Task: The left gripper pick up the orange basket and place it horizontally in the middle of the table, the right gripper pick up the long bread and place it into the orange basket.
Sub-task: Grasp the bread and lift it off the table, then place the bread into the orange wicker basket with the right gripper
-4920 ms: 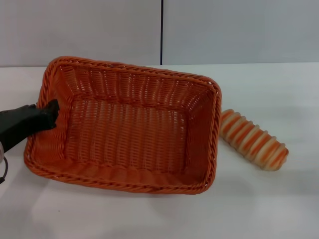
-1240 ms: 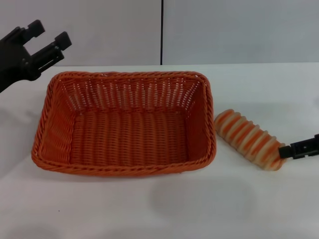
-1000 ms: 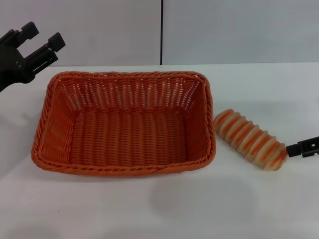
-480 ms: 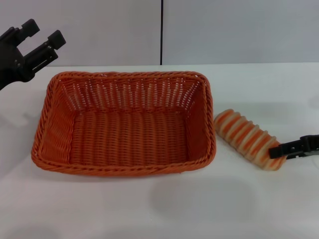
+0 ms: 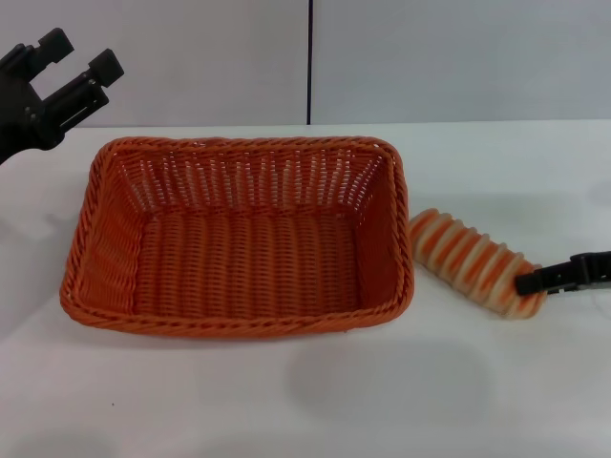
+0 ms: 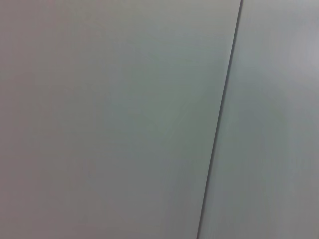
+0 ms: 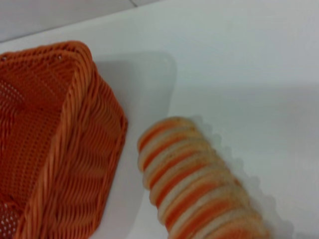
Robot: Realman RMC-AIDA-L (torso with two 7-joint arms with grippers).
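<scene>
Half done, I'd say: the basket (image 5: 239, 239) sits flat and lengthwise across the middle of the table (image 5: 496, 401), empty. Left claw (image 5: 74, 55) is up off to the far left, prongs spread, holding nothing. Bread (image 5: 474, 263) lies just right of the basket, not touching it, angled away. Right claw (image 5: 563, 274) is at the loaf's outer end; can't tell if it's spread or pinching. Left to do: lift the bread over that tall braided rim. Plenty of bare table on the right and in front.

Long bread (image 5: 473, 262) lies just right of orange basket (image 5: 239, 239)
</scene>
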